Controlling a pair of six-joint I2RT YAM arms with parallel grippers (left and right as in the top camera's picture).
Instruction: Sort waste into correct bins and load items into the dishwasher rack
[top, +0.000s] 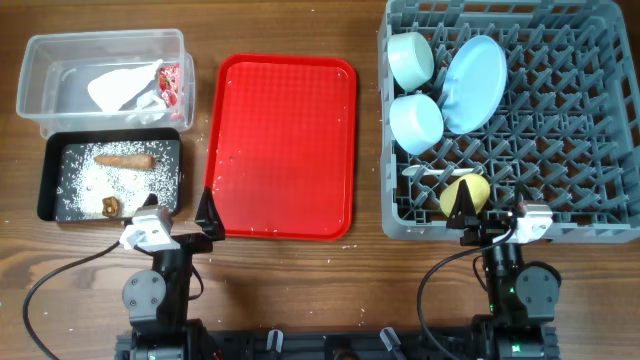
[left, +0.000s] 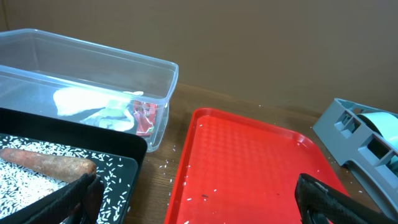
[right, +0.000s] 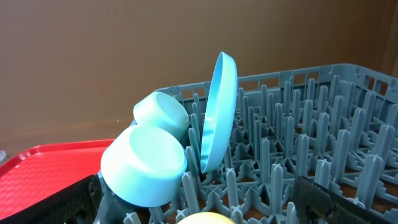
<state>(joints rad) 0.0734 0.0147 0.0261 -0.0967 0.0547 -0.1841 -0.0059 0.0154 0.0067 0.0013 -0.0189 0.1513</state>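
Wide-spread and empty, the left gripper (left: 198, 186) hangs at the near right corner of the black tray (left: 74, 134), which holds rice grains (top: 88, 182), a brown food stick (top: 124, 159) and a small brown lump (top: 110, 208). Beyond it, the clear tub (top: 100, 40) contains crumpled paper (top: 120, 86) and a red-and-white wrapper (top: 171, 82). The right gripper (right: 196, 185), jaws equally wide, sits at the near edge of the dishwasher rack (top: 590, 150), just beside the yellow cup (top: 467, 192). A white spoon (top: 425, 175), light blue bowl (top: 416, 122), pale green bowl (top: 410, 58) and plate (top: 474, 83) on edge fill the rack's left side.
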